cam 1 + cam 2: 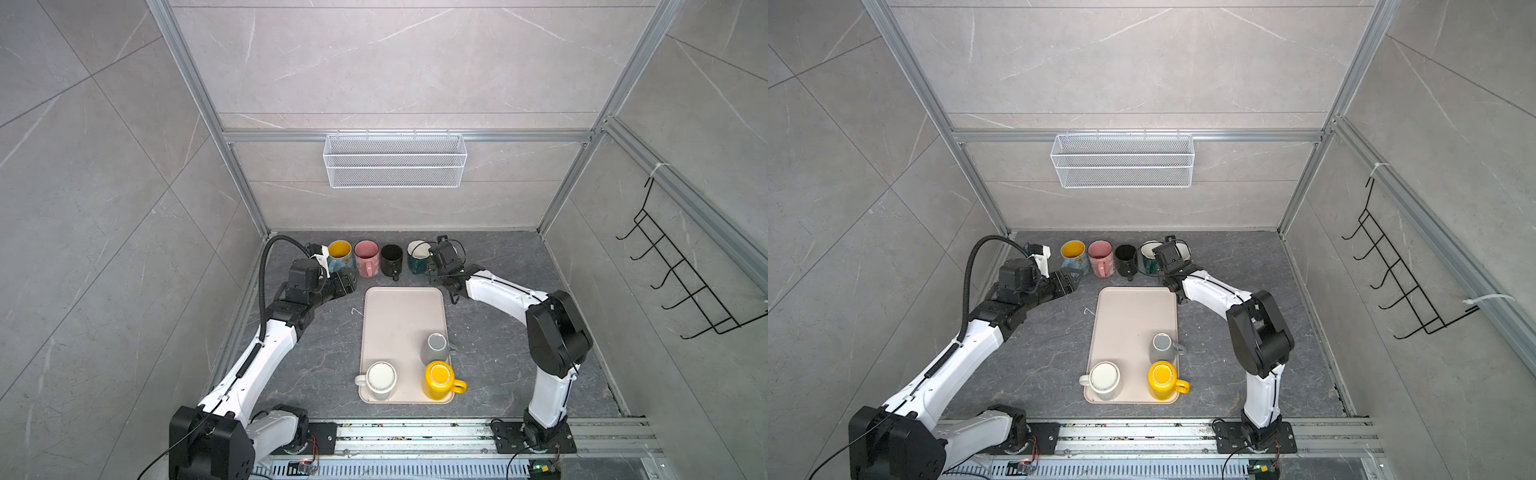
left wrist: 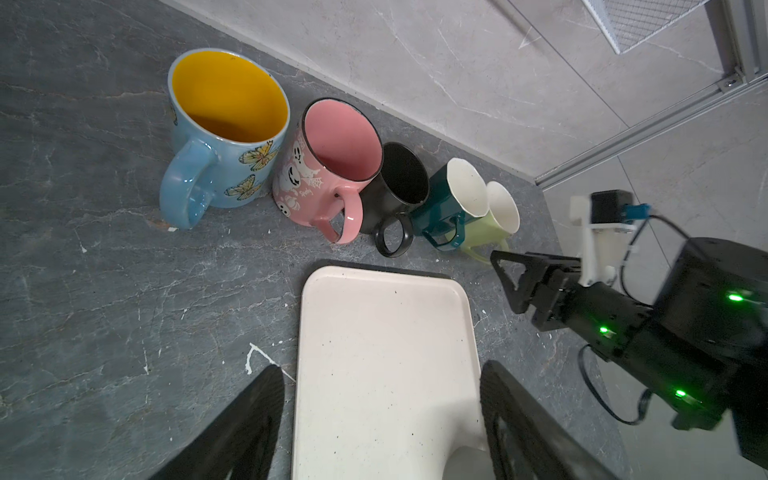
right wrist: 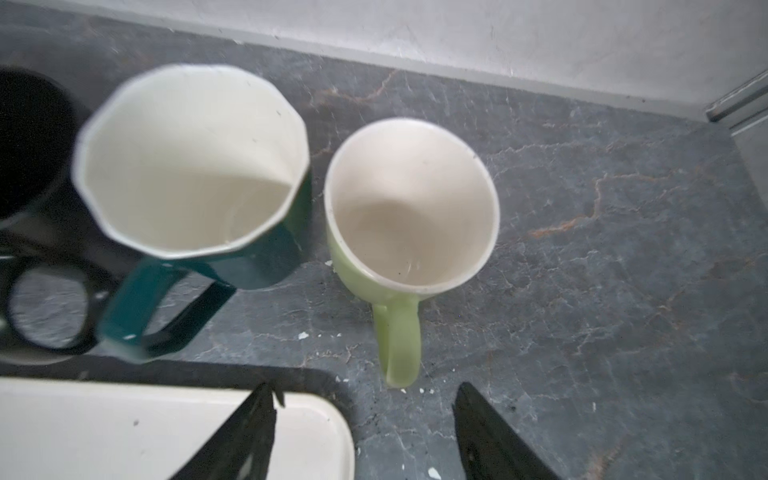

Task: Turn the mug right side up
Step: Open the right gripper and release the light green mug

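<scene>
Beside the teal mug [image 3: 191, 166], the green mug [image 3: 411, 199] stands upright, mouth up.

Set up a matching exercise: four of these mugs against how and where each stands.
1 pink mug
2 yellow mug
3 light green mug
4 white mug

A inverted on tray, handle toward right arm
B upright, row's end, beside teal mug
C inverted on tray, handle toward left arm
D upright between blue mug and black mug

Pairs: 1-D, 2-A, 3-B, 4-C

Far half of the tray [image 1: 401, 309] is bare; a row of mugs [image 1: 390, 257] blocks the back wall [image 1: 395, 210].
</scene>
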Tool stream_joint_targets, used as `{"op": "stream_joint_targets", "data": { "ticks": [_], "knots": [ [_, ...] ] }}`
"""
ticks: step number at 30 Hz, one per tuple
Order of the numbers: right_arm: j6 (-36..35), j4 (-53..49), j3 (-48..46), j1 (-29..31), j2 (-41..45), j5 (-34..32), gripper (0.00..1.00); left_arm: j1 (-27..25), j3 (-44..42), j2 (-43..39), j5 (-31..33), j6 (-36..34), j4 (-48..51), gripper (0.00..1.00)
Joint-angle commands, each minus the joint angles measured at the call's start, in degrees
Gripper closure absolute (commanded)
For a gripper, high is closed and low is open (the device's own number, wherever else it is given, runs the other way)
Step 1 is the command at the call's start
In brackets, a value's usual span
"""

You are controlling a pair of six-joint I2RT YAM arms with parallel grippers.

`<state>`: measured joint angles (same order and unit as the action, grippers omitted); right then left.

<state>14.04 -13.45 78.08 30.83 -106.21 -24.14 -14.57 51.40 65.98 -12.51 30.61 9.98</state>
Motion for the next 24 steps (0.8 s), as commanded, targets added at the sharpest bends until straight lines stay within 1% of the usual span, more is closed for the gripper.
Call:
{"op": "stream_joint_targets", "data": {
  "ticks": [1,3,6,9,11,12,14,16,18,20,24],
  "knots": [
    [2.34,-3.17,-1.66,0.31,8.03,1.17,0.3,0.25,-0.53,-2.14,0.24,-0.61,-0.81,0.23],
    [4.99,-7.73,-1.12,0.34,11.29,3.45,0.3,0.29,-1.07,-2.98,1.34,-0.6,-0.75,0.23],
    [9.91,-20.61,3.93,0.2,13.4,10.53,0.33,0.3,-1.98,-4.5,4.97,-0.55,-0.22,0.23],
    [10.97,-37.99,13.52,0.14,12.14,18.64,0.39,0.25,-3.98,-6.37,8.53,-0.73,-1.45,0.24],
    [11.22,-46.14,16.97,0.11,12.16,23.29,0.42,0.27,-5.32,-7.2,9.56,-0.64,-2.94,0.24],
    [11.78,-48.72,17.28,0.03,12.83,25.9,0.43,0.25,-5.84,-7.61,9.9,-0.61,-3.53,0.24],
    [13.45,-51.72,16.25,-0.36,14.79,31.55,0.43,0.25,-6.54,-7.96,10.21,-0.65,-4.08,0.24],
    [16.59,-53.43,13.85,-1.34,16.93,37.71,0.43,0.26,-6.89,-8.07,10.8,-0.62,-3.93,0.25],
    [20.04,-54.69,9.86,-3.16,18.68,44.88,0.41,0.25,-6.85,-7.93,11.04,-1.37,-3.12,0.25],
    [22.33,-56.14,6.57,-5.43,19.57,51.1,0.41,0.24,-6.49,-7.81,10.64,-2.28,-2.0,0.26],
    [27.49,-56.99,1.3,-8.6,20.6,59.19,0.4,0.24,-6.4,-7.88,10.87,-3.35,-0.71,0.26]
  ]
}}
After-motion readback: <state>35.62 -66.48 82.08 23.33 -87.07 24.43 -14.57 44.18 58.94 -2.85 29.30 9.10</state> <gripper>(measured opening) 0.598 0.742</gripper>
